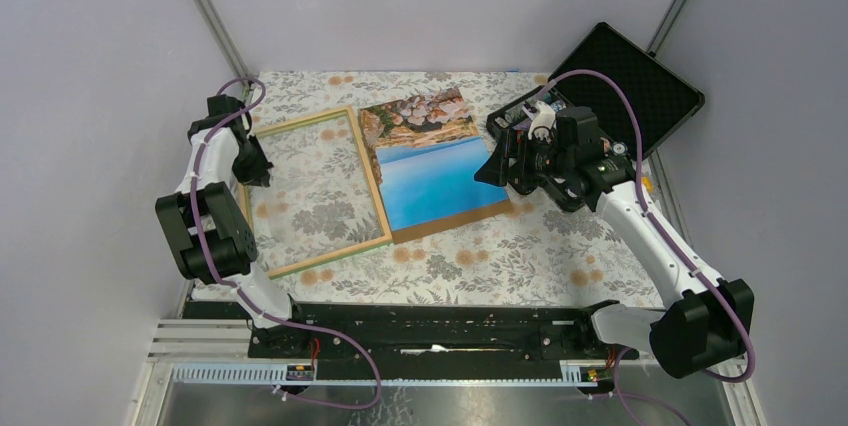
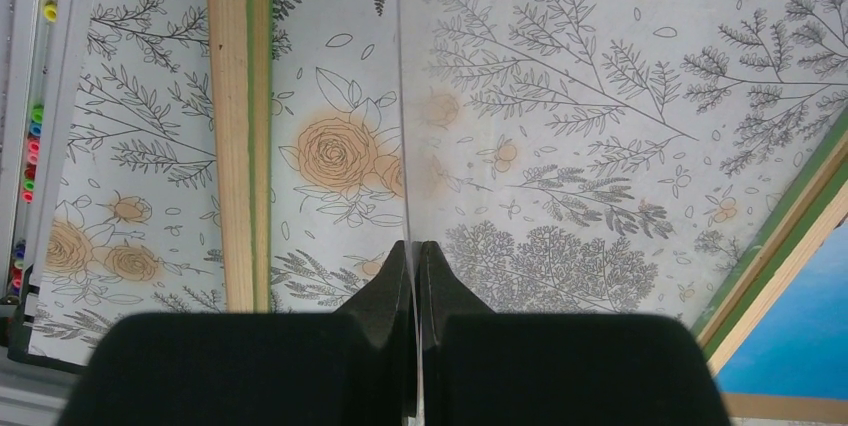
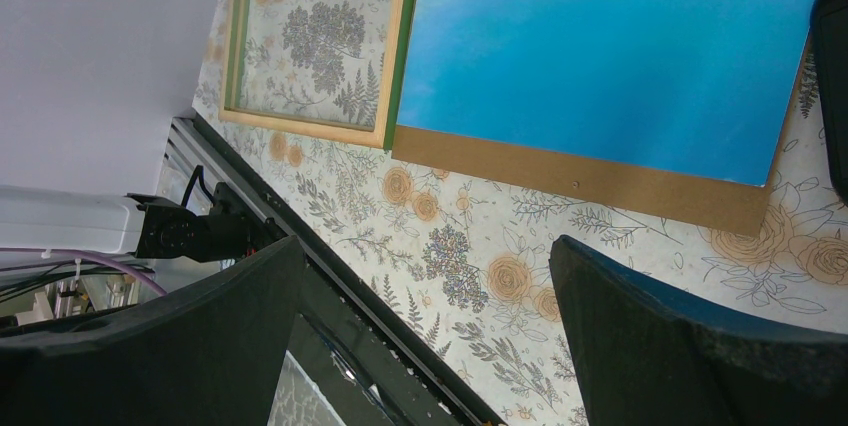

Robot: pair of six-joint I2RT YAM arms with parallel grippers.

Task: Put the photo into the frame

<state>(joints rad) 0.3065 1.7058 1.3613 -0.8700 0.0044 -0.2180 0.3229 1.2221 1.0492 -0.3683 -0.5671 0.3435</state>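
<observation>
The frame (image 1: 371,174) lies flat on the left half of the floral cloth, wood and green rim (image 2: 237,96) showing. My left gripper (image 1: 262,168) is at its left side, shut (image 2: 414,246) on a thin clear pane (image 2: 402,96), seen edge-on as a line running away from the fingertips. The photo (image 1: 430,161), sea and rocky coast face up, rests on a brown backing panel (image 1: 455,218) just right of the frame. My right gripper (image 1: 494,168) hovers at the photo's right edge, open (image 3: 430,291) with nothing between its fingers. The blue print (image 3: 600,46) fills that view's top.
A black hinged case (image 1: 632,86) stands open at the back right, behind the right arm. A black rail (image 1: 420,331) runs along the table's near edge. Coloured markers (image 2: 35,126) lie beyond the cloth's left edge. Grey walls close in on both sides.
</observation>
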